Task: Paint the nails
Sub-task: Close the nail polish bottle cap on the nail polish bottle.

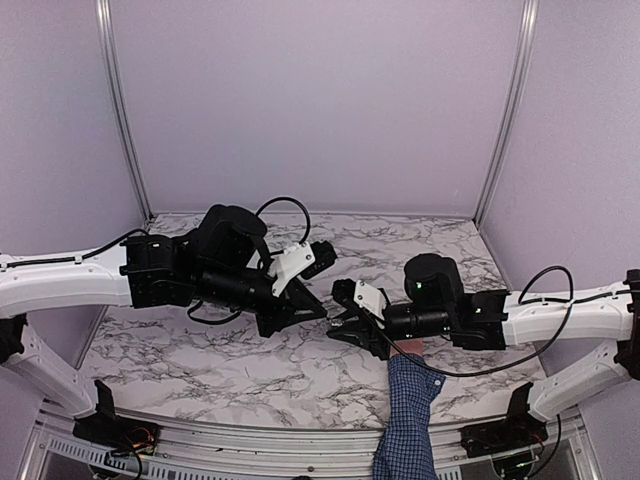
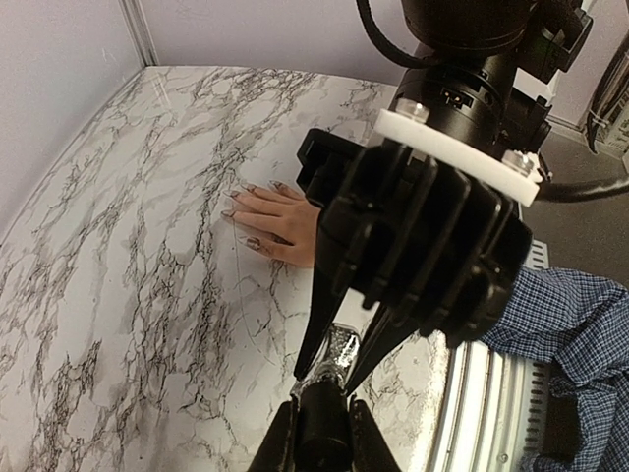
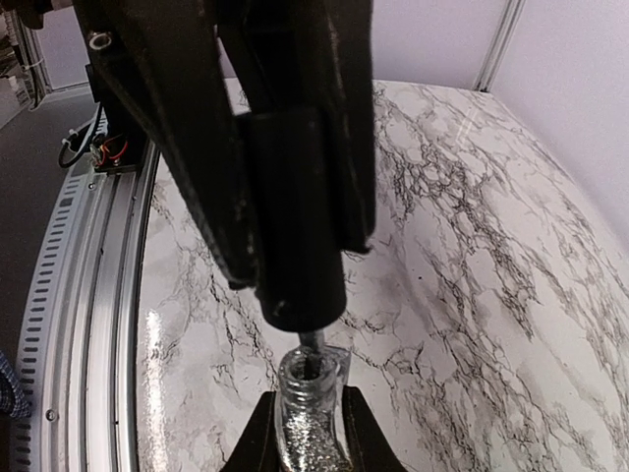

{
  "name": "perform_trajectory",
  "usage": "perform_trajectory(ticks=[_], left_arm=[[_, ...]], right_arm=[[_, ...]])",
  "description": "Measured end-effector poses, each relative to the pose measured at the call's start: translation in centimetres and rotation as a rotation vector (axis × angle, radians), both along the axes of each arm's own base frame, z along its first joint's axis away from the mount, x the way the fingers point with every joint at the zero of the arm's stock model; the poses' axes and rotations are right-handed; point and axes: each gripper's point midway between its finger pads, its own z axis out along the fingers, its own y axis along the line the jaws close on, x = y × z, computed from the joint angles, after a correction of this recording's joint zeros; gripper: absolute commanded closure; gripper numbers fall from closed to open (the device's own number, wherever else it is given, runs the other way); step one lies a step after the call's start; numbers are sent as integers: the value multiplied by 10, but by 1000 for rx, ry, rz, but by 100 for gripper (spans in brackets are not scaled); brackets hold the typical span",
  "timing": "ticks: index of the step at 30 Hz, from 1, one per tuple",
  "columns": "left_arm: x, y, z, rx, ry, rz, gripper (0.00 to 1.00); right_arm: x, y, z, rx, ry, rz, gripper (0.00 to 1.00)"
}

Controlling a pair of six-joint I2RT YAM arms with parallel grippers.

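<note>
Step now: Getting paint on the brush. I think the brush is at the bottle, and no nail is being touched.
Left gripper: The left gripper [image 2: 319, 438] is squeezed tight on a dark round cap [image 3: 300, 236].
Brush: A thin stem [image 3: 313, 342] hangs from the cap and goes down into the bottle's open neck. The brush hairs are hidden inside.
Bottle: A small clear glass bottle of silver glitter paint [image 3: 310, 418] sits right under the cap, near the middle of the white marble table [image 2: 118, 295]. I cannot tell if it rests on the table.
Right gripper: The right gripper [image 3: 313, 438] is pinched narrow on the bottle and holds it upright.
Hand: A pale human hand [image 2: 285, 221] lies flat on the table with its fingers spread. Seen from above, it is at about 4 o'clock from the bottle, partly under the right arm.
Nails: The tiny fingernails [image 2: 229, 212] are apart from the brush. They look a little dark, and I cannot tell if any has paint.
Sleeve: A blue checked shirt sleeve [image 1: 405, 415] runs back to the table's edge at 5 o'clock.
Next move: I think the left gripper should lift the brush out while the bottle stays steady. Then it should carry the brush toward 4 o'clock and set it gently on one nail.
Watch out: Paint could drip on the way, and the right arm covers part of the hand.
</note>
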Motion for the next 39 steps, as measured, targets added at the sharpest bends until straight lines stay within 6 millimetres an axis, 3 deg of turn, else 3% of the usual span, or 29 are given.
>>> perform_trajectory(ticks=[39], left_arm=[[-5,-10,-21,32,48,-16,100]], right_arm=[[-7,2,-1,-14,6,26,100]])
